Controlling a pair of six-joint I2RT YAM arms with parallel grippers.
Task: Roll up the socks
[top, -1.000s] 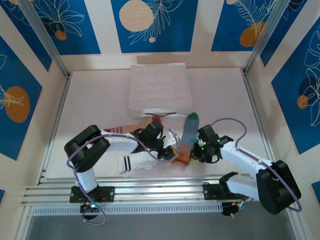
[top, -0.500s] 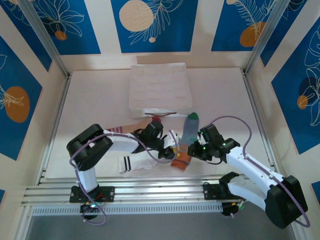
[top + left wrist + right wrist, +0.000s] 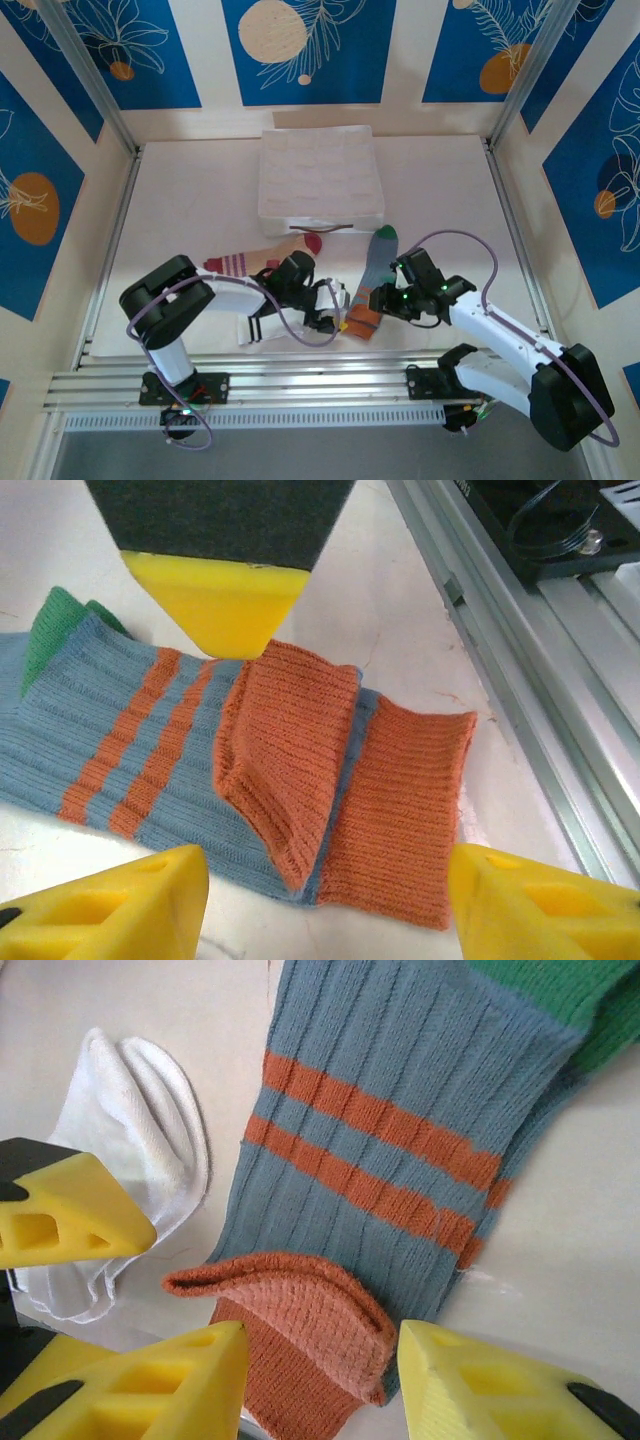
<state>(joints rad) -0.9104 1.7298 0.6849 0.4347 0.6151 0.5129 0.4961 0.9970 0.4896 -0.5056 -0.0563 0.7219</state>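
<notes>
Socks, 3 in all, lie at the near edge of the pale desk, before a white box, with blue-patterned walls around. Both arms reach low and inward over the grey sock. The left tool and right tool each stand apart, straddling its folded orange cuff.

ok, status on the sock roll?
Open: left pincer, right pincer, both over grey sock. Its orange cuff folded once, not rolled. Nothing blocking; white sock alongside.

Bright, even light from overhead — shadows on the pale table are soft and short. In the wrist close-ups the grey sock shows crisp knit — near edges soften slightly.
</notes>
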